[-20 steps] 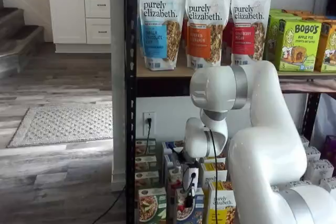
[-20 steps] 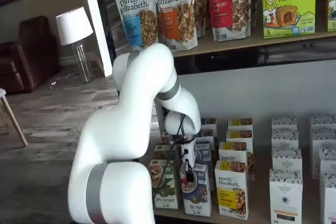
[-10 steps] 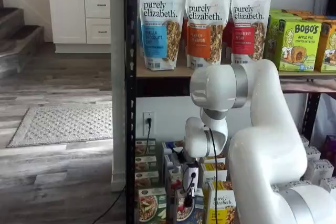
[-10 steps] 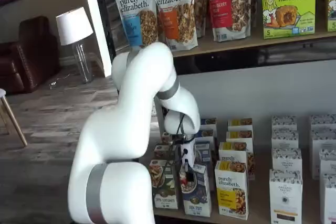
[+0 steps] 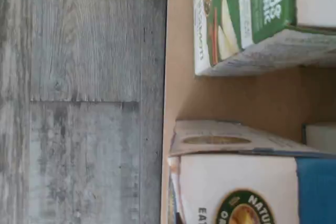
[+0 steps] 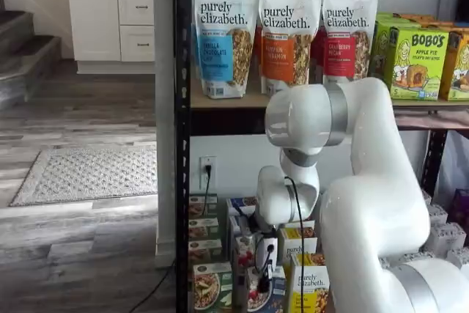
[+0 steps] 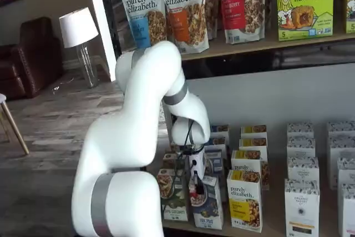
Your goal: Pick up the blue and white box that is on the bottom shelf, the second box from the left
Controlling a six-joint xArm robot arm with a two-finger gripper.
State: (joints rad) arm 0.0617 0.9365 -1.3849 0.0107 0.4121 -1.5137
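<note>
The blue and white box (image 7: 209,206) stands at the front of the bottom shelf (image 7: 260,231), leaning a little out of line. It also shows in a shelf view (image 6: 255,297) and close up in the wrist view (image 5: 247,187), with its green oval logo. My gripper (image 7: 195,186) hangs over the box's top, black fingers closed on its upper edge. It shows in both shelf views (image 6: 261,281). The fingers are hidden in the wrist view.
A green-and-white cereal box (image 7: 175,197) stands just left of the target, also in the wrist view (image 5: 252,19). A yellow purely elizabeth box (image 7: 244,199) stands just right. More boxes sit in rows behind. The tan shelf board (image 5: 236,98) ends at grey floor (image 5: 79,98).
The arm's elbow has risen slightly and the wrist has shifted a little left. The blue and white box has tilted and shifted slightly with the fingers.
</note>
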